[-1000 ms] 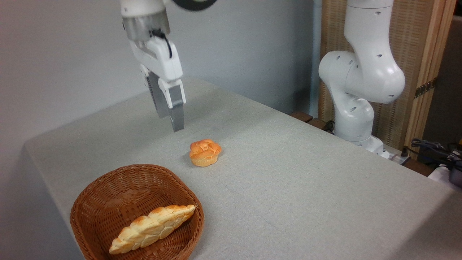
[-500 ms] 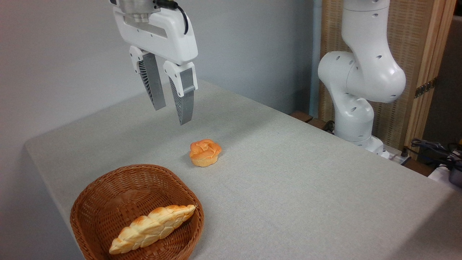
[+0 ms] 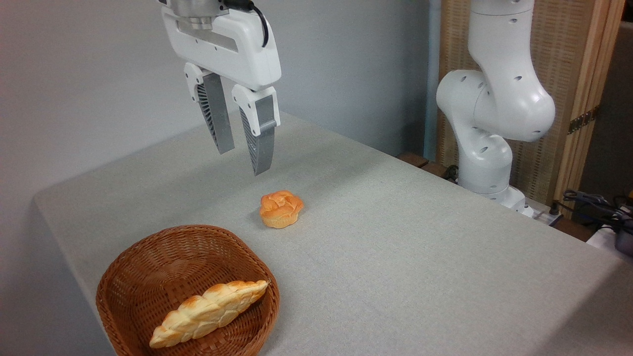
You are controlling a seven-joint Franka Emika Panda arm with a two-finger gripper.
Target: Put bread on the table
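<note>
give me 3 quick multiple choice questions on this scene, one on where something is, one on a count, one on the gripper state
1. Where is the small round bun?
A in the basket
B on the table
C in the gripper

2. How many breads lie in the basket?
A none
B one
C two

3. The gripper is
A open and empty
B shut on the bun
C shut on the long loaf

Answers:
1 B, the bun sits on the table cloth.
2 B, only the long loaf lies in the basket.
3 A, the gripper hangs above the bun with fingers apart.

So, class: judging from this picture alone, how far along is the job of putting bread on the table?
Done: the bread sits on the table, outside the basket. In hand: nothing; the end effector hangs open above it. Left: apparently nothing.
</note>
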